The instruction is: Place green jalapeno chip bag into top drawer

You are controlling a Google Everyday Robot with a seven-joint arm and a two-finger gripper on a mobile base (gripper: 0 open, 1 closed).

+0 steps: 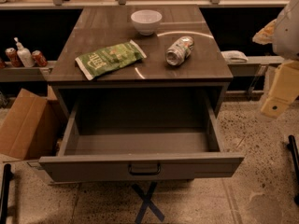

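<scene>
Light: dim, warm, from above.
Glare: curved bright arcs on the desk (pixel 93 36) top.
Shadow: top drawer (pixel 140 169) back wall dark.
End effector (pixel 279 90): right edge, pale, soft-edged.

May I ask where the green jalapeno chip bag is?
In the camera view, the green jalapeno chip bag lies on the left of the cabinet top, left of the crushed can; the gripper hangs at far right.

The flat, crinkly green foil chip bag (pixel 110 58) lies on the counter (pixel 196 66), well left of the gripper (pixel 275 102) at the right edge; the grey-brown top drawer (pixel 140 164), below-left, stands pulled out.
</scene>
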